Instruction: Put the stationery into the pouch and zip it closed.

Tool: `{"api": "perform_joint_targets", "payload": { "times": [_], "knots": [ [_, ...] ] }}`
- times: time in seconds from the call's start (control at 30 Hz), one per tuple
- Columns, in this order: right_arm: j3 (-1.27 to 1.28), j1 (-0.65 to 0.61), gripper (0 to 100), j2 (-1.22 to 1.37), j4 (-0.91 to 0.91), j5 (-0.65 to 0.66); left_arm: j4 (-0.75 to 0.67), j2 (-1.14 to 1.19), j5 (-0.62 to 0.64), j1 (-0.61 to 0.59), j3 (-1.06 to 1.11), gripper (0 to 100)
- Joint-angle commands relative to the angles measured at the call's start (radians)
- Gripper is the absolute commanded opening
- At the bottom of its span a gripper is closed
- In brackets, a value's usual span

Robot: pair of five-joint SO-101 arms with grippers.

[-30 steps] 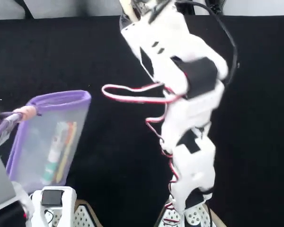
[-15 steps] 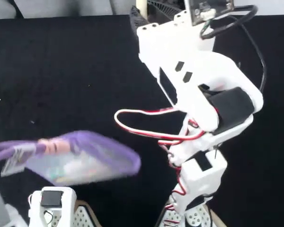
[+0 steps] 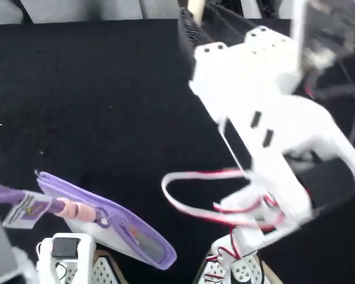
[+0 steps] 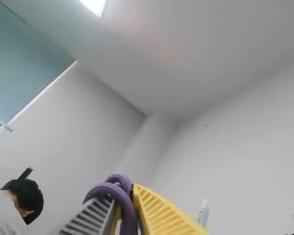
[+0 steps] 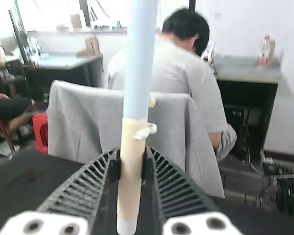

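Observation:
The purple pouch (image 3: 124, 234) lies tilted at the table's front left, with something coloured showing through its clear side. Its purple strap (image 3: 3, 192) runs off to the left edge, with a paper tag (image 3: 26, 209) hanging from it. My left gripper (image 4: 121, 198) is shut on that purple strap (image 4: 118, 188), which loops between the grey and yellow fingers. My right gripper (image 5: 132, 164) is shut on a pen (image 5: 136, 93) with a cream barrel and a light blue upper part. In the high view the right arm (image 3: 272, 124) is raised high over the table's right half, pen (image 3: 195, 7) at the top.
Black cloth (image 3: 94, 89) covers the table. Red and white cables (image 3: 207, 207) hang looped below the right arm. Both arm bases (image 3: 65, 254) stand at the front edge, right next to the pouch.
The pouch dropped from hanging upright to lying low and tilted by the front edge. The right arm lifted and swung to the right, closer to the camera.

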Motion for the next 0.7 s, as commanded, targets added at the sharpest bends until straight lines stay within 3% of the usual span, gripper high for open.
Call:
{"api": "perform_joint_targets", "payload": {
  "times": [0.0, 0.33, 0.67],
  "knots": [
    [0.153, -0.017, 1.1, -0.17, 0.034, -0.009, -0.074, 0.003, -0.002, 0.002, 0.074, 3],
    [0.57, -0.018, 1.1, -0.476, -0.06, -0.008, -0.192, 0.009, -0.021, -0.001, 0.099, 3],
    [1.003, -0.307, 1.1, -0.565, -0.259, -0.008, -0.258, 0.017, -0.097, -0.001, 0.099, 3]
  ]
}}
